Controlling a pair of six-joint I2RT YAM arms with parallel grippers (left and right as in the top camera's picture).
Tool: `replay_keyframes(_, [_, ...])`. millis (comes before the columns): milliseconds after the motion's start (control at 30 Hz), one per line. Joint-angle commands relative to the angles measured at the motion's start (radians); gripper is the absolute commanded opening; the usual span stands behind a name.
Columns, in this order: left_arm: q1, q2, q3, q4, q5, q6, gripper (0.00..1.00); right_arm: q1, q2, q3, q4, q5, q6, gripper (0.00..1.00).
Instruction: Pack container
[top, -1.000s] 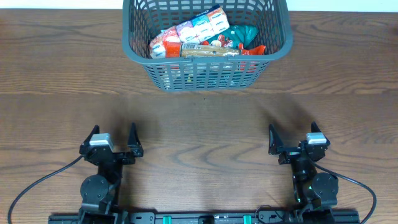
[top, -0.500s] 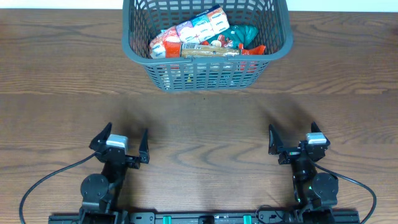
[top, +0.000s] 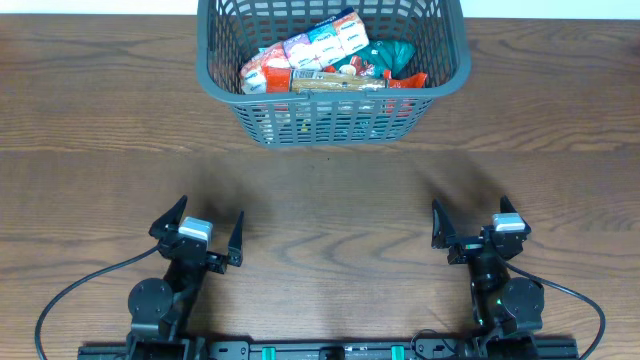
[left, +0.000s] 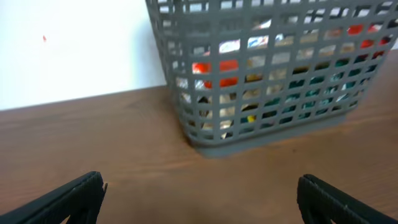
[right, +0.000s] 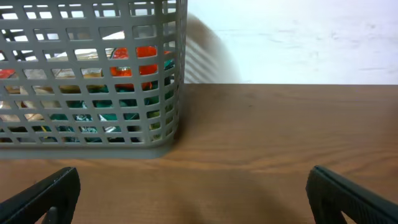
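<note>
**Container sits at the far edge, both grippers wide open**

The container (top: 330, 122) stands upright at the far side of the wooden table (top: 320, 190), near the middle of its width and well apart from both arms. It is a dark grey basket with slotted sides and a thick rim, and part of it runs past the top edge of the overhead view.

Several packets lie inside it in a loose heap. A white and pink pack (top: 320, 40) lies on top, a teal packet (top: 392, 55) is to its right, and a red packet (top: 408, 78) is by the right wall. A long tan bar (top: 335, 85) lies along the near wall. Red, teal and yellow show through the slots in both wrist views.

The left gripper (top: 207, 212) is held well above the table at the near edge, on the left, turned slightly toward the container. Its 2 fingers are spread wide and hold nothing. In its wrist view the gripper (left: 199, 183) frames bare wood, and the container (left: 267, 74) stands ahead and to the right, in front of a white wall (left: 74, 50).

The right gripper (top: 470, 208) sits at the near edge, on the right, pointing straight ahead. Its fingers are also spread wide and hold nothing. In its wrist view the gripper (right: 193, 174) faces open table, with the container (right: 93, 81) ahead and to the left.

A black cable (top: 70, 295) loops out from the left gripper.
</note>
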Motion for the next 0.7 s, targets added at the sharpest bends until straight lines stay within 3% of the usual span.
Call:
replay_keyframes(0, [0.005,0.027,-0.021,-0.037,-0.026,0.021,0.99,0.008,-0.007,-0.004,-0.002,0.0,-0.008,0.99])
replay_keyframes(667, [0.005,-0.029,-0.021,-0.032,-0.022,-0.017,0.99,0.008,-0.007,-0.004,-0.002,0.0,-0.008,0.99])
